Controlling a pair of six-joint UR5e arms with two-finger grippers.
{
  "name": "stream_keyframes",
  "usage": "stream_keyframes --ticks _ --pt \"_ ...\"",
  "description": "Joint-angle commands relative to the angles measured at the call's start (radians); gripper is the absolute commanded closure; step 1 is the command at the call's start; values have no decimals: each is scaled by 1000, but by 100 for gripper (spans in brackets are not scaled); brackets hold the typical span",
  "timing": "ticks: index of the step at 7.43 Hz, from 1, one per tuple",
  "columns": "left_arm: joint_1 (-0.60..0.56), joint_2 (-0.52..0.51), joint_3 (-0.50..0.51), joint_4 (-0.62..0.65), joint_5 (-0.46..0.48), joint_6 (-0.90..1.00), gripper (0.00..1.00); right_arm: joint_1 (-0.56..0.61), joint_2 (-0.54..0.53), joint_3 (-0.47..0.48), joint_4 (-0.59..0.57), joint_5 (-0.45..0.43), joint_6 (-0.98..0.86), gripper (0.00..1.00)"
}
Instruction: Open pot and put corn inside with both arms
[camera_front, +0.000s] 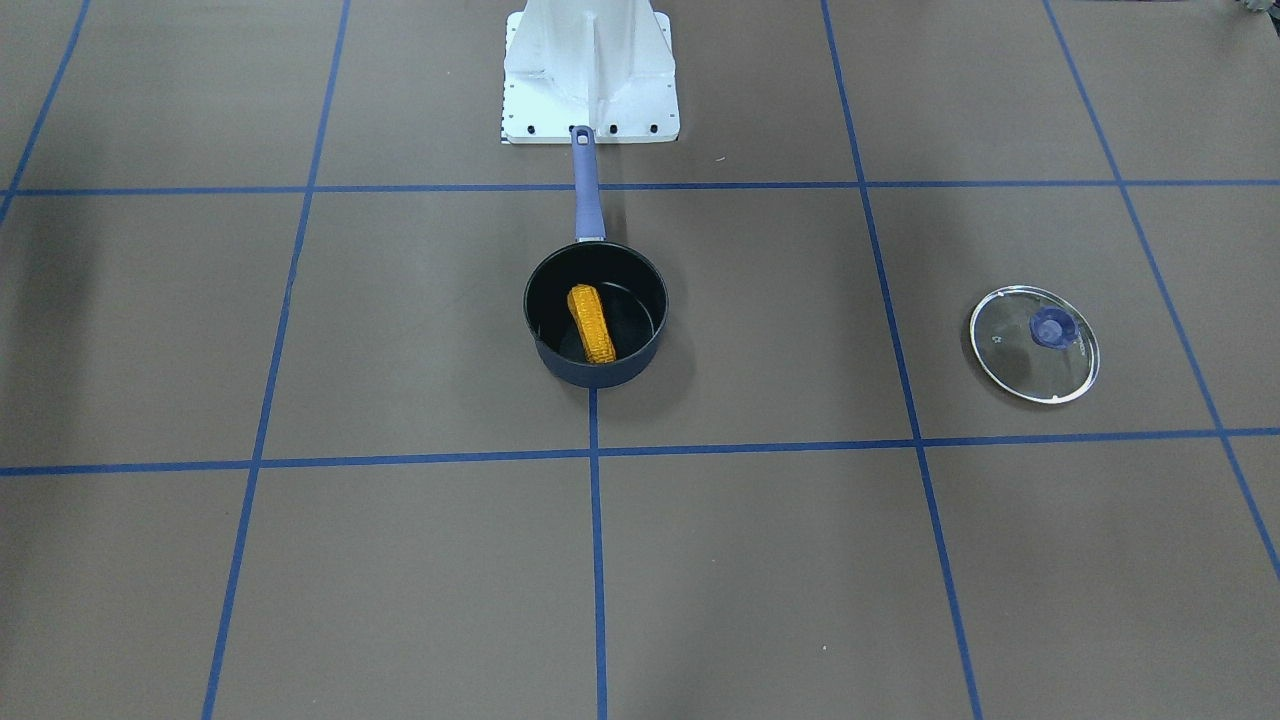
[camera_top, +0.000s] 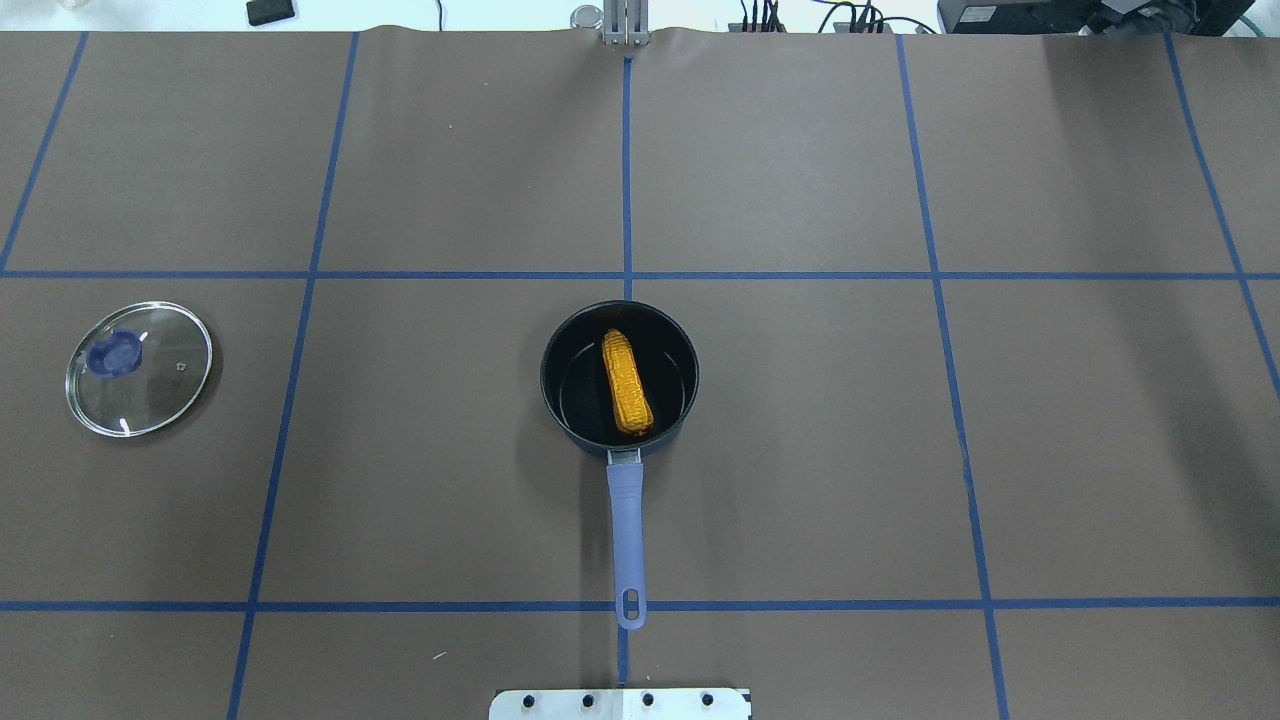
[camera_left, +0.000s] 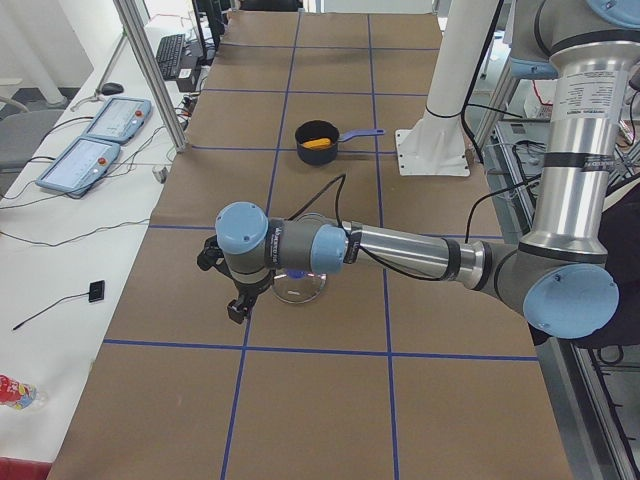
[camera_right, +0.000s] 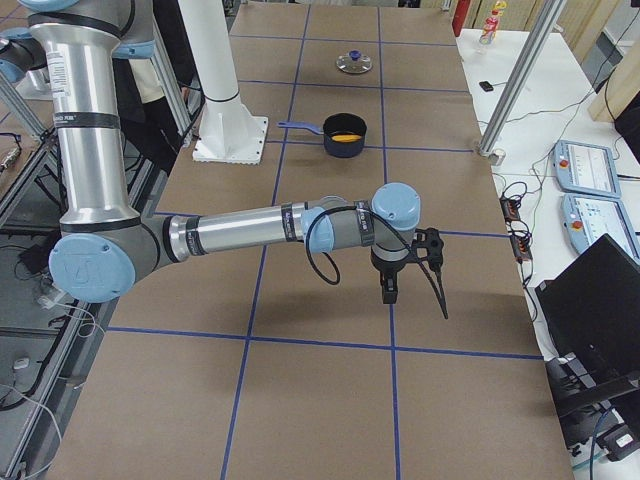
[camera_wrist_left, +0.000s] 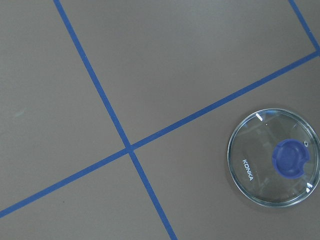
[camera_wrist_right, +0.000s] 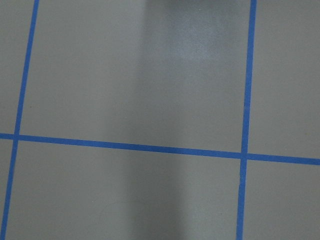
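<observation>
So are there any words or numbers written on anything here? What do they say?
"KONKA": white letters on the glass lid, seen from the left wrist camera.
Printed label on the left arm: too small to read.
Printed label on the right arm: too small to read.
The pot and the corn: no writing to be seen.

Left arm (camera_left: 400, 250) and right arm (camera_right: 240, 228), silver-grey.
Polished metal tubes, grey joints, round light-blue caps (camera_left: 243, 228), printed label (camera_left: 588, 100) on each upright link, black cable (camera_left: 343, 178) by each wrist, white bolted base (camera_front: 590, 70).
</observation>
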Motion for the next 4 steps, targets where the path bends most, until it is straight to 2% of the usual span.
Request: stream_keyframes --ticks 1,4 --pt "0 1 -2 0 0 1 2 4 -5 -10 -1 -16 -2 0" --pt "0 -1 -4 0 -2 -1 2 4 -5 -30 -2 -9 0 0"
